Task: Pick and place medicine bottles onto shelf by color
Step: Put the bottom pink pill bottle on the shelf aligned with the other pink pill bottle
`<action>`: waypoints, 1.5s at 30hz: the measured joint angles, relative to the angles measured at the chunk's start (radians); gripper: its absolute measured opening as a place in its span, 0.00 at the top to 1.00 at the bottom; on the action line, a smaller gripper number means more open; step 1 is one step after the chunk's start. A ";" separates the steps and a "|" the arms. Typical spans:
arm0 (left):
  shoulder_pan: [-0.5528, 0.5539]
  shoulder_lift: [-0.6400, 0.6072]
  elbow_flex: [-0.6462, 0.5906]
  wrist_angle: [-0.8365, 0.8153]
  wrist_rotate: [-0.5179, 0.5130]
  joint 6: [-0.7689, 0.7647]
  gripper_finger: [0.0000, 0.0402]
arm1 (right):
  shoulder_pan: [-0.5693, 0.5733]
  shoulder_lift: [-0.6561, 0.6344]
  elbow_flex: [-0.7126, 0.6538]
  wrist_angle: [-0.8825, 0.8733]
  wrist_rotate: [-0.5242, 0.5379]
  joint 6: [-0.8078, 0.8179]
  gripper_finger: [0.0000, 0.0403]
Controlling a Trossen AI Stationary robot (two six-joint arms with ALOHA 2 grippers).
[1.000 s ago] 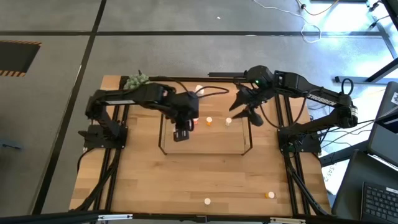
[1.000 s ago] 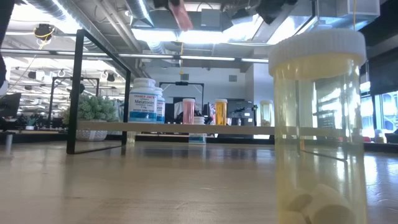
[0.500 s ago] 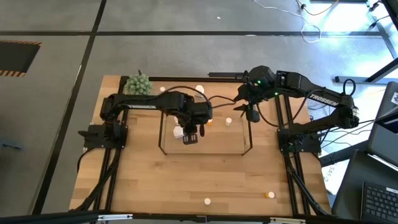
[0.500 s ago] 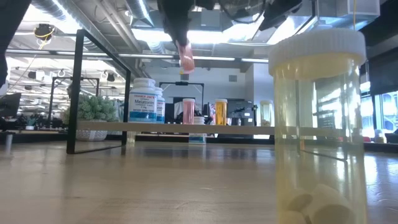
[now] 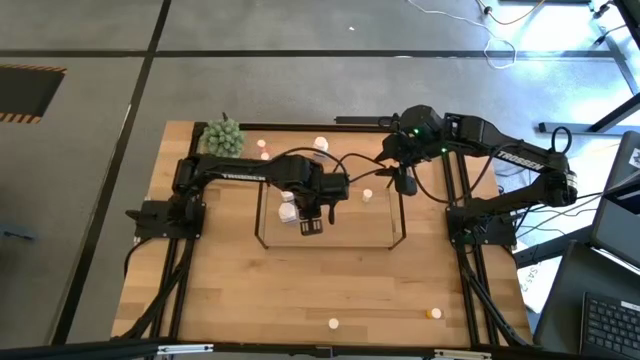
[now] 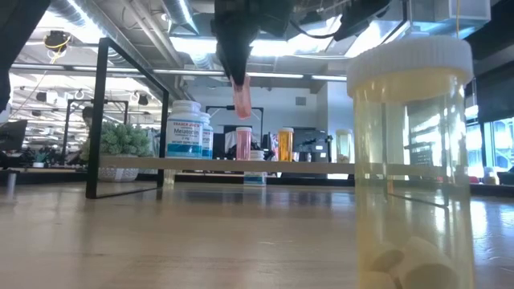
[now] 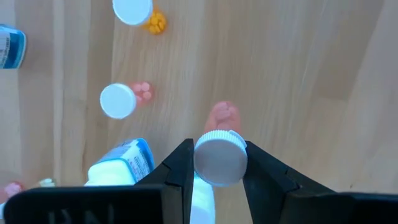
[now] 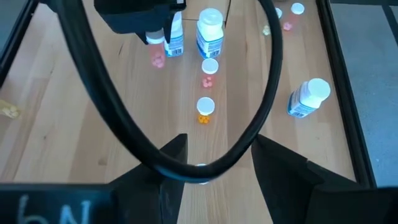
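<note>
My left arm reaches out over the shelf (image 5: 390, 240), bent at the elbow, with my left gripper (image 7: 219, 163) pointing straight down above the wooden base inside the wire frame. Its two dark fingers are clamped on the white cap of a pink bottle (image 6: 242, 98), which hangs upright in the air above the shelf board, clear of everything standing on it. From my left wrist camera I see mostly the cap; only a sliver of pink body shows past it.

On the shelf beneath stand another pink bottle (image 7: 118, 101), an orange bottle (image 7: 132, 10) and a larger white bottle with a blue label (image 7: 121, 163), the last just beside my fingers.

My right arm waits over the shelf's right end, my right gripper (image 8: 214, 152) with its fingers held apart and nothing between them. A black cable loops across that wrist view and hides part of the shelf.

From table height, a big cream bottle (image 6: 411, 160) close to the lens blocks the shelf's right side, and both grippers are cut off at the upper edge.
</note>
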 joint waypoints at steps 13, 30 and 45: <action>0.000 0.049 -0.002 -0.019 -0.019 -0.048 0.77 | 0.000 0.000 0.000 0.004 -0.002 0.000 0.56; 0.000 0.113 -0.003 -0.028 -0.055 -0.040 0.77 | 0.000 0.000 0.000 0.005 -0.003 0.000 0.56; 0.002 0.138 -0.002 -0.003 -0.072 -0.036 0.77 | 0.001 0.000 0.001 0.007 0.078 -0.001 0.56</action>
